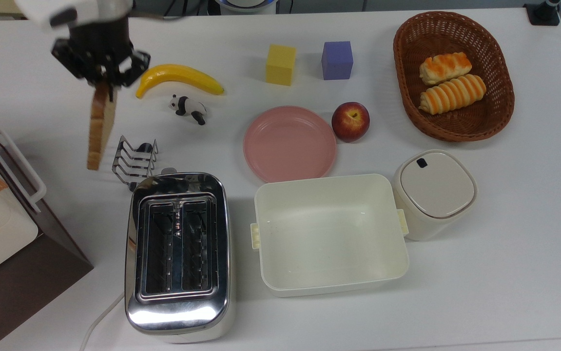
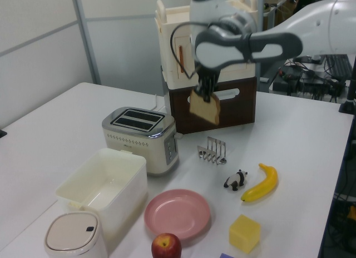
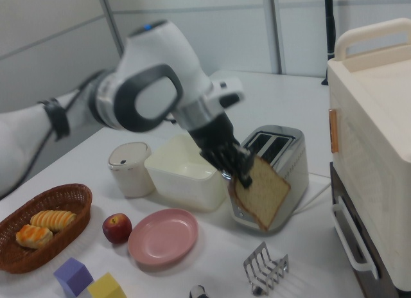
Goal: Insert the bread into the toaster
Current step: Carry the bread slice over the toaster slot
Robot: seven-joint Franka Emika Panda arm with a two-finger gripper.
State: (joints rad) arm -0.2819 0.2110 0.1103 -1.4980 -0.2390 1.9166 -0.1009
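Gripper (image 1: 104, 84): you see its fingers clamped on the top edge of the bread (image 1: 100, 127), high above the table (image 1: 504, 243).
Bread: it hangs clear of the wire rack (image 1: 134, 160), tilted; in the left view it sits in front of the brown cabinet (image 2: 233, 105).
Toaster (image 1: 178, 253): it stands just beside the wire rack, both slots dark, with the cream tub (image 1: 329, 234) on the top view's right.
Wire rack: it holds no slice.
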